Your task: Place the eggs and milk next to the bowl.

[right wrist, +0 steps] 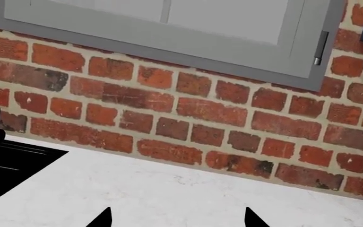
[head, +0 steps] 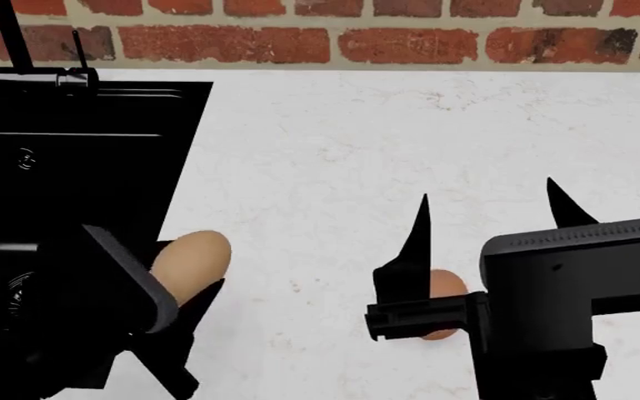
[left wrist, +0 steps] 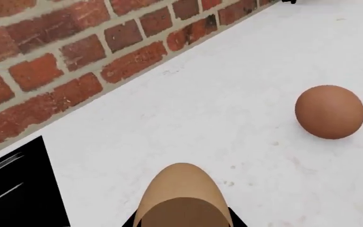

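My left gripper (head: 192,287) is shut on the lighter tan egg (head: 190,262), held just above the white counter beside the black sink; the egg fills the near edge of the left wrist view (left wrist: 181,196). The redder brown egg (left wrist: 330,111) lies loose on the counter and shows in the head view (head: 443,298), partly hidden behind my right gripper. My right gripper (head: 487,221) is open and empty, its fingertips (right wrist: 99,218) raised above the counter and pointing toward the brick wall. The milk and the bowl are out of view.
A black sink (head: 64,158) with a faucet (head: 14,50) takes up the counter's left side. A red brick wall (head: 409,37) runs along the back of the white counter (head: 332,150). Grey cabinets (right wrist: 168,28) hang above the wall.
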